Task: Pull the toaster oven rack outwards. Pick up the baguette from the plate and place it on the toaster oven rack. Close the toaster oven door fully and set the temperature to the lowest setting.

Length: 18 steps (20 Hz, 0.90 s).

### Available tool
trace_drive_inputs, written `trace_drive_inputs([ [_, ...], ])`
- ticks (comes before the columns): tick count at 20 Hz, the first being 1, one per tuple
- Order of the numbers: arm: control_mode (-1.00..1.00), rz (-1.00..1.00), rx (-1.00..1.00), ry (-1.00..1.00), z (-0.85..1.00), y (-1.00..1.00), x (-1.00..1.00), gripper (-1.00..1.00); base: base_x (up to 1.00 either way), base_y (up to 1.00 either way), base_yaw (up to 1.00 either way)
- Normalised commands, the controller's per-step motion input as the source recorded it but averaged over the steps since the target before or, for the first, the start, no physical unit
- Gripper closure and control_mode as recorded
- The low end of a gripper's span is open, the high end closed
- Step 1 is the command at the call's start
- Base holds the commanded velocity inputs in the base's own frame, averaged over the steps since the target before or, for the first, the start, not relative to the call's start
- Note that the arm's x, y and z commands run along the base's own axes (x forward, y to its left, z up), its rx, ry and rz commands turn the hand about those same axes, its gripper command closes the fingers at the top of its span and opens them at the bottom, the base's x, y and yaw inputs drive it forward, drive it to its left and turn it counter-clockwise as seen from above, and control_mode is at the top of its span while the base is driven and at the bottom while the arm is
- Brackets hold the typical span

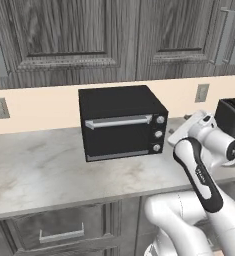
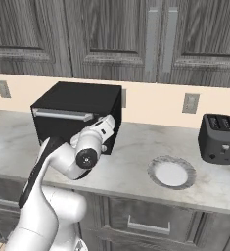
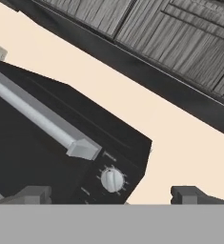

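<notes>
The large black box-shaped toaster oven (image 1: 121, 122) stands on the pale marble counter (image 1: 34, 175) against the far wall, its flat black door (image 1: 120, 134) shut upright with the long silver bar handle (image 1: 118, 121) across the top. The two-finger gripper (image 3: 111, 194) hovers just right of the oven near its top knob (image 3: 112, 179), fingers spread wide, grasping nothing. The round white-grey plate (image 2: 172, 172) lies bare further right, near the small black slot toaster (image 2: 218, 138).

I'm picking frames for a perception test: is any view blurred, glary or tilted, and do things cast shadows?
Left base view: sharp, flat light, no glare; the toaster oven casts only a faint shadow on the counter. Right base view: equally sharp; soft shading around the plate. Hand view: strongly rolled, the door handle running diagonally; no blur.
</notes>
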Motion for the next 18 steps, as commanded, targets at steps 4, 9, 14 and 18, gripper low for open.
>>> trace_drive_inputs([
  [4,-1.00,0.00,0.00,0.01,-0.11,0.10,0.17,-1.00,0.00,0.00,0.00],
  [9,-1.00,0.00,0.00,-0.03,-0.12,0.12,0.13,-1.00,0.00,0.00,0.00],
  [14,-1.00,0.00,-0.02,-0.01,-0.15,0.13,0.27,-1.00,0.00,0.00,0.00],
  [18,-1.00,0.00,-0.01,0.00,-0.09,0.02,0.33,-1.00,0.00,0.00,0.00],
])
